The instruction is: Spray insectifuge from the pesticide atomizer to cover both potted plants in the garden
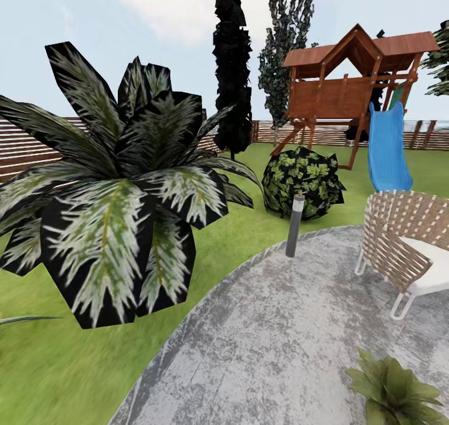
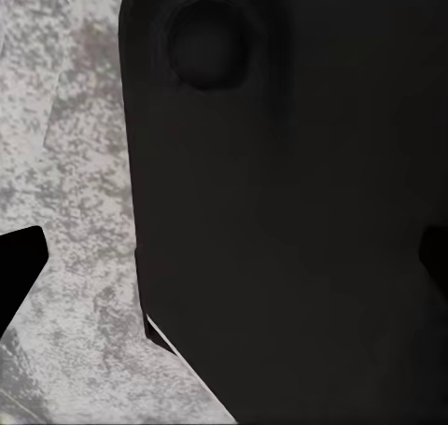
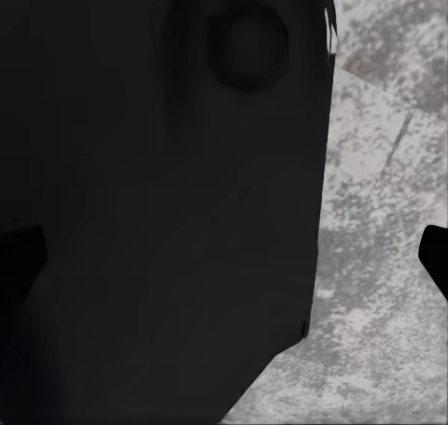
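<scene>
1. One potted plant (image 1: pixel 393 391) shows in the head view: a low rosette of pointed mid-green leaves at the near right edge of the round grey paved patio (image 1: pixel 274 344). Its pot is cut off by the frame edge.
2. The garden lawn (image 1: pixel 56 356) wraps the patio on the left and far side, with one brown horizontal-slat fence (image 1: pixel 25 148) running behind it.
3. One huge dark striped-leaf bush (image 1: pixel 118 188) stands on the lawn left of the patio; one round ivy-like shrub (image 1: pixel 302 182) sits at the patio's far edge, just behind one short grey post lamp (image 1: pixel 294 225).
4. One woven chair (image 1: pixel 405 244) with a white cushion stands on the patio's right side.
5. Farther back are one wooden playhouse (image 1: pixel 355 76) with one blue slide (image 1: pixel 386 151), and two tall dark trees (image 1: pixel 232 70).
6. Left end effector: the left wrist view has a dark robot body panel (image 2: pixel 289 219) close in front, mottled grey paving beside it, and two black fingertips, one at each side edge of the frame. I cannot tell whether it is open or closed.
7. Right end effector: the right wrist view shows the same dark panel (image 3: pixel 159 201), paving beyond, and a black fingertip (image 3: pixel 437 257) at each side edge. Its state cannot be told either.
</scene>
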Available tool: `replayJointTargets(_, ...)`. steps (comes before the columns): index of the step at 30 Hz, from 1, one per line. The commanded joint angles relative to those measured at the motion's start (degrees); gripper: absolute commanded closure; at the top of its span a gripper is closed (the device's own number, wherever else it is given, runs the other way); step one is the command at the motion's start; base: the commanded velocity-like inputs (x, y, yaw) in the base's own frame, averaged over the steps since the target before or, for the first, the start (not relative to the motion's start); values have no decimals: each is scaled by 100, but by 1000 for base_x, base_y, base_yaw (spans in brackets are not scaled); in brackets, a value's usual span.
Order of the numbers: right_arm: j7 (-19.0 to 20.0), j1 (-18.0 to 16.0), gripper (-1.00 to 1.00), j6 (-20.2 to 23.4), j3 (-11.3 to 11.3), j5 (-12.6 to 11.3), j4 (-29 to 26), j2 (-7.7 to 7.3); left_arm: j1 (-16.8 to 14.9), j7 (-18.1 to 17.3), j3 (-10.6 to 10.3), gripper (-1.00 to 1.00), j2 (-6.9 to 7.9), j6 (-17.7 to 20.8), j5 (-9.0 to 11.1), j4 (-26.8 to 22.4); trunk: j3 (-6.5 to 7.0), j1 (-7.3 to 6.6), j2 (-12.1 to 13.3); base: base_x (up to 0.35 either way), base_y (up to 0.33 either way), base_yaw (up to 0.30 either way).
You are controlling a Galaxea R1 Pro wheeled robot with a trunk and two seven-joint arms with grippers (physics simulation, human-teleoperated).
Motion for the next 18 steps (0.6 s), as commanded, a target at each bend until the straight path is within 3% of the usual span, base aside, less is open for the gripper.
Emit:
replayJointTargets(1, 9, 9, -100, -9, -13, -6, 0, 0, 21, 18, 9, -100, 2, -9, -3, -9, -3, 0, -3, 0, 0, 0)
replayJointTargets(6, 15, 9, -100, -9, -12, -2, 1, 0, 19, 18, 9, -100, -4, -9, 10, -9, -3, 0, -3, 0, 0, 0)
replayJointTargets(13, 18, -57, -100, -14, -13, 8, -227, 226, 18, 18, -7, -100, 12, -9, -12, -17, -3, 0, -3, 0, 0, 0)
replayJointTargets(18, 18, -61, -100, -17, -24, 8, -388, 253, 18, 18, 6, -100, 2, -9, 6, -18, -3, 0, -3, 0, 0, 0)
